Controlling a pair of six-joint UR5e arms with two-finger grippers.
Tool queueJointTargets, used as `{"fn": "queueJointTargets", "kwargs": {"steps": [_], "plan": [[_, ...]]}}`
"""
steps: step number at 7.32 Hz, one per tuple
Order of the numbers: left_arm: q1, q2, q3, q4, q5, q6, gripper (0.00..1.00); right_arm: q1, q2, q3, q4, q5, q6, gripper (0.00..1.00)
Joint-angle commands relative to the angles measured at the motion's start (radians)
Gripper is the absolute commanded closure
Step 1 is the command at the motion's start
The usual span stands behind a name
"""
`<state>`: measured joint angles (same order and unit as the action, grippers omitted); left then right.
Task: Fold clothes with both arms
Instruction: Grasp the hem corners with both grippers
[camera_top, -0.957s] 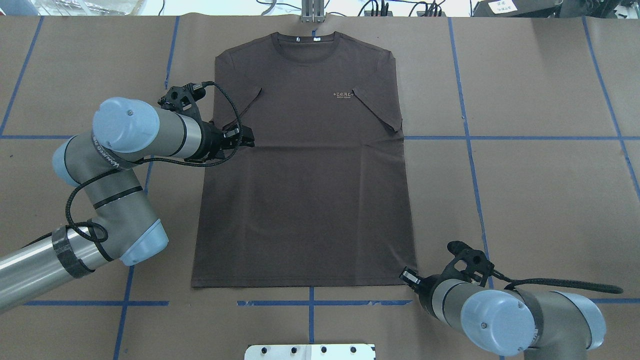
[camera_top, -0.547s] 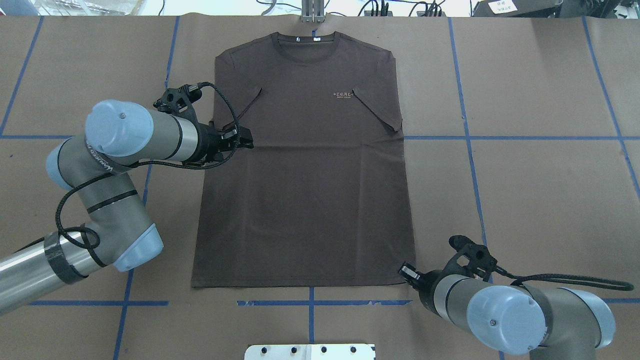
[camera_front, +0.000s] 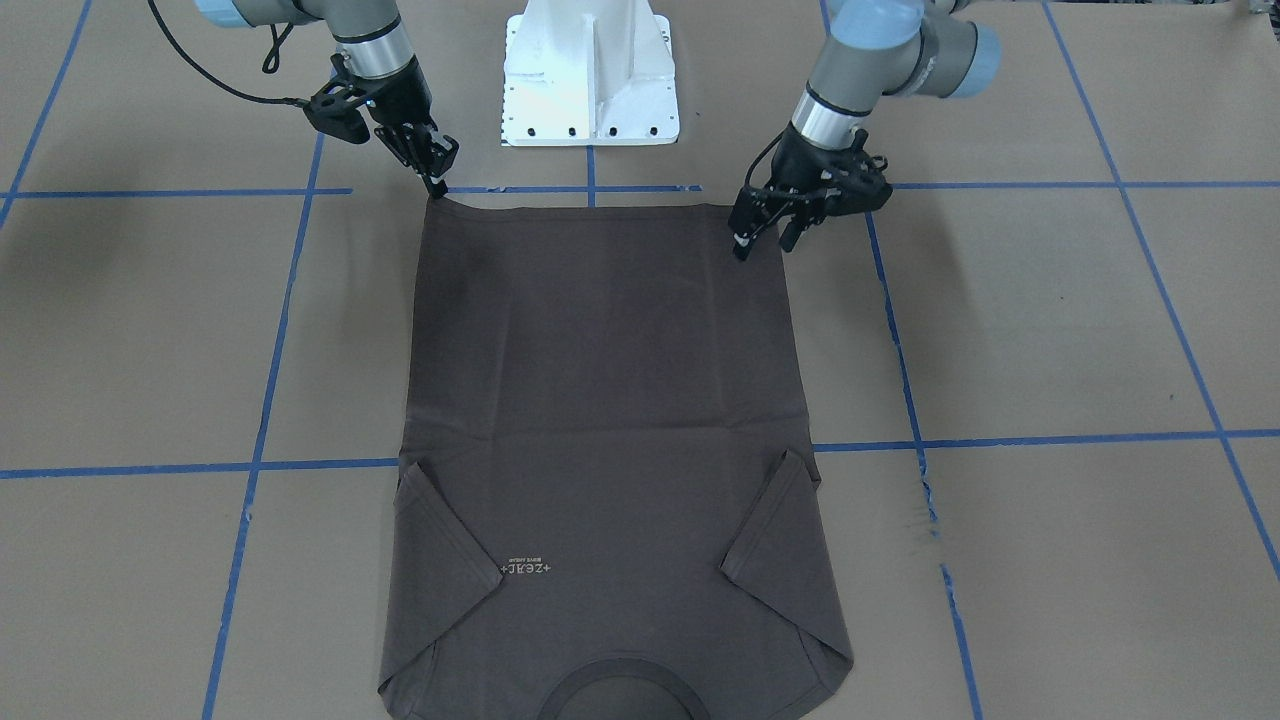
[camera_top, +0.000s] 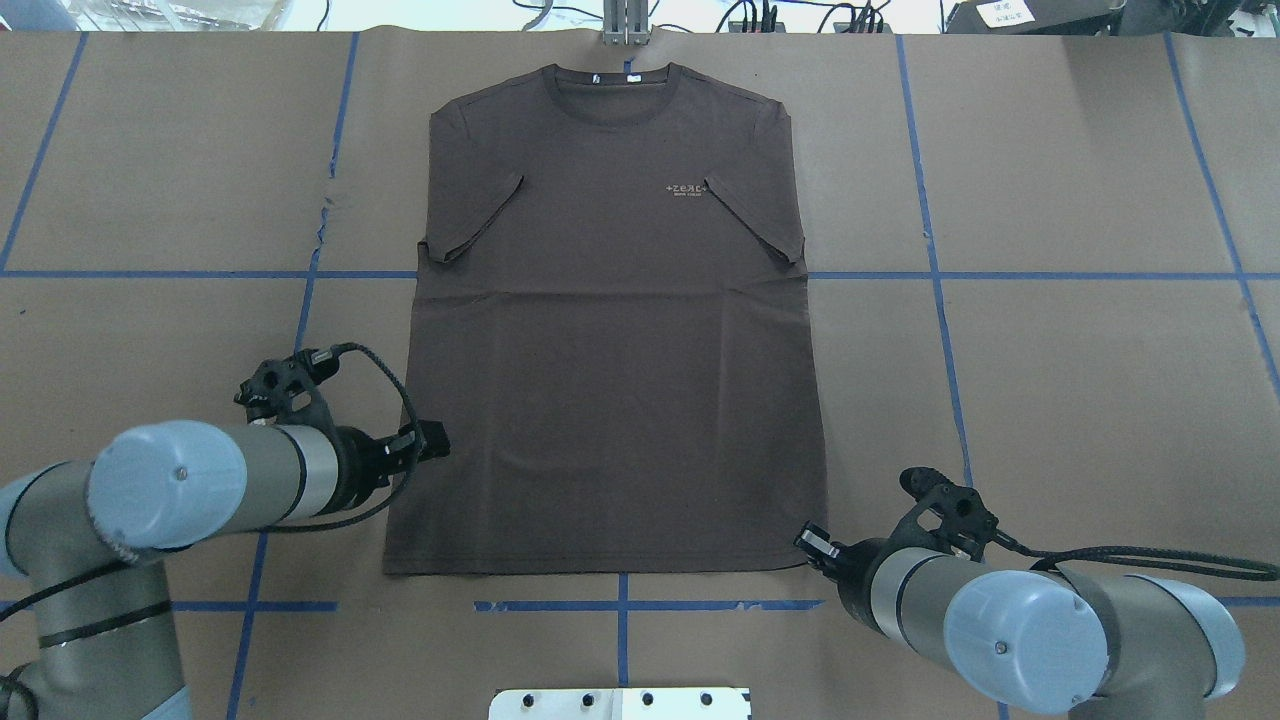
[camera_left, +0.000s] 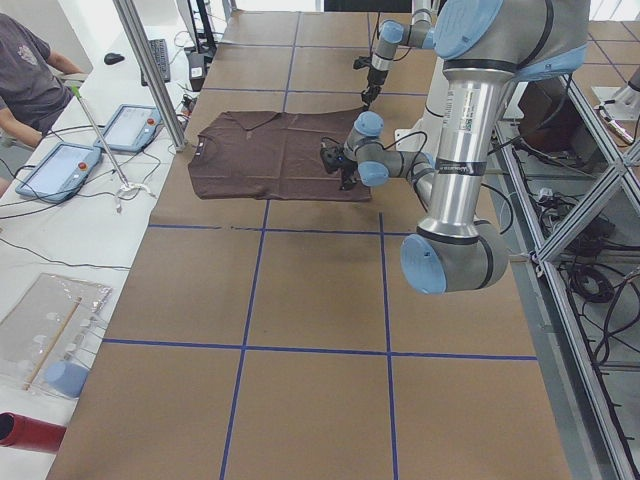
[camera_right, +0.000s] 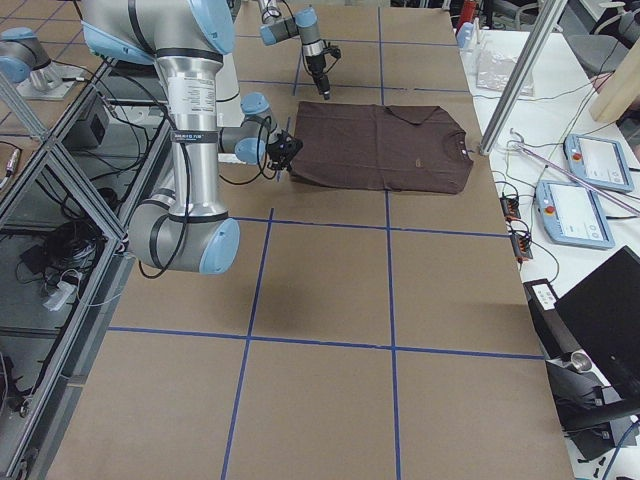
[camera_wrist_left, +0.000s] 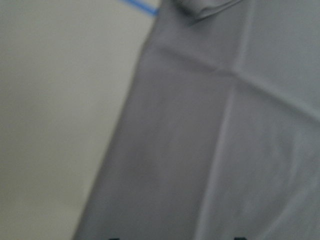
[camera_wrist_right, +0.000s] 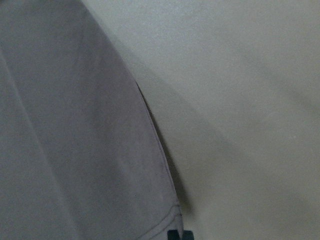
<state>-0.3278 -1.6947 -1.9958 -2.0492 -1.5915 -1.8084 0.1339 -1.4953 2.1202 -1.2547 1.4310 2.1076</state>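
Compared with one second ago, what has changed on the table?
The left pincer drew back from the folded sleeve of the T-shirt toward the robot, now beside the lower side edge. The right pincer stayed at the hem corner and lifted it a little.

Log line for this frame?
T-shirt mostly flat, sleeves folded in | left gripper open over side edge | right gripper holding hem corner, slightly lifted

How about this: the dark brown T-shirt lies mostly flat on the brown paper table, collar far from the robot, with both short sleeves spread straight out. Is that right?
Not quite. The dark brown T-shirt lies mostly flat on the brown paper table, collar far from the robot, but both short sleeves are folded in over the chest. The overhead exterior view shows it.
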Motion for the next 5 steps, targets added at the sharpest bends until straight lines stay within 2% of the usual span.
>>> {"fn": "queueJointTargets", "kwargs": {"steps": [1,5], "plan": [[0.111,0.066,-0.043,0.038,0.08,-0.101,0.23,0.0,0.001,0.0,0.0,0.003,-0.001,1.0],[0.139,0.066,-0.031,0.044,0.082,-0.134,0.3,0.001,0.0,-0.002,0.0,0.009,-0.001,1.0]]}}
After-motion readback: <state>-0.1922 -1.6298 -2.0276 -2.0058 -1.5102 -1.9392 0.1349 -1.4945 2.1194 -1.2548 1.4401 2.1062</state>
